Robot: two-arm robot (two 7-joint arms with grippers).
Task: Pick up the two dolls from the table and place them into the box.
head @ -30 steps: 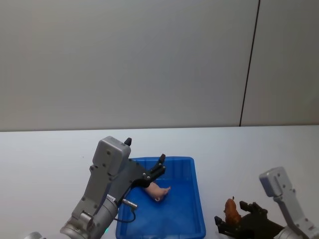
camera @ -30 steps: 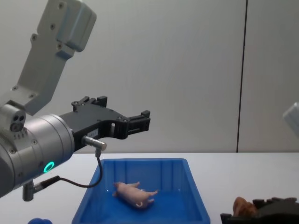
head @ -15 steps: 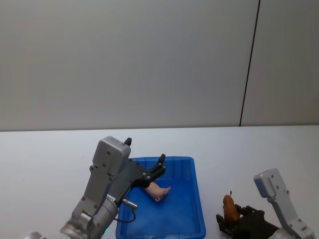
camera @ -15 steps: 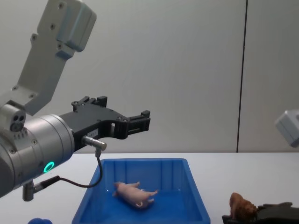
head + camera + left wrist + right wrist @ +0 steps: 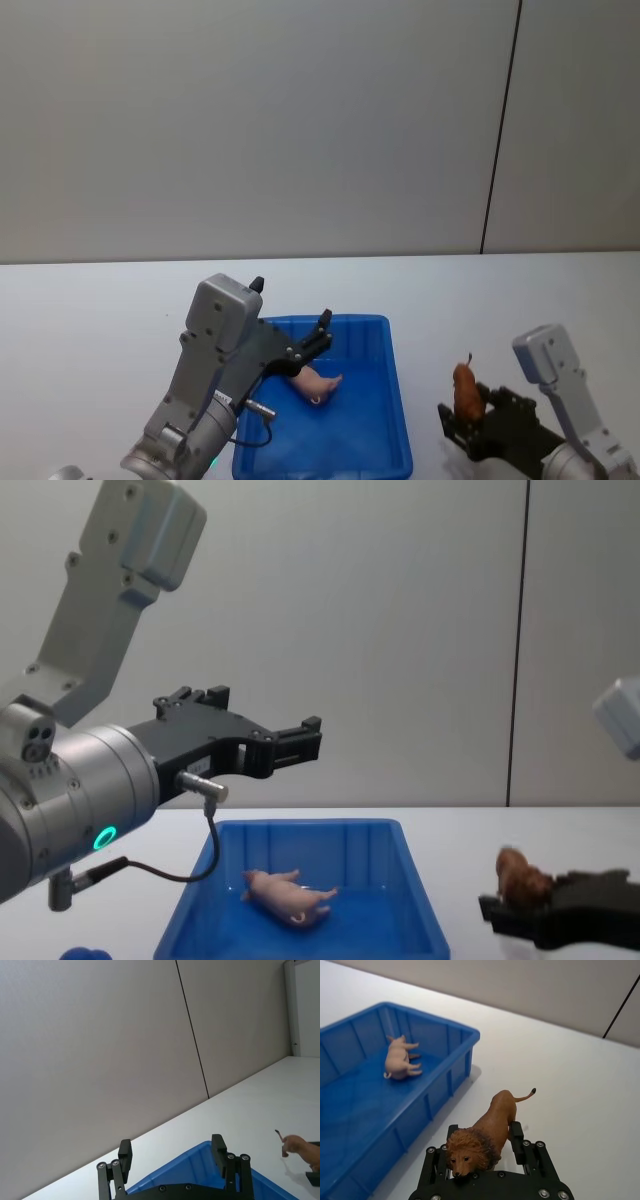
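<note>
The pale pink pig doll (image 5: 315, 385) (image 5: 290, 896) (image 5: 400, 1057) lies on its side inside the blue box (image 5: 395, 400) (image 5: 310, 828) (image 5: 451, 1067). My left gripper (image 5: 318, 338) (image 5: 302, 742) (image 5: 171, 1148) hovers open above the box with nothing between its fingers. To the right of the box, my right gripper (image 5: 468, 425) (image 5: 512, 904) (image 5: 483, 1146) is shut on the brown lion doll (image 5: 466, 391) (image 5: 521, 874) (image 5: 482, 1140) and holds it up off the white table (image 5: 100, 300) (image 5: 580, 1085). The lion's tail points away from the gripper, and the left wrist view shows the lion (image 5: 292, 1145) farther off.
A grey wall with a dark vertical seam (image 5: 500, 130) stands behind the table. White tabletop lies bare on both sides of the box. A small blue object (image 5: 85, 952) sits at the chest view's lower left edge.
My right gripper has risen with the lion doll, lifting it off the table beside the box. The left gripper and the pig have not moved.
</note>
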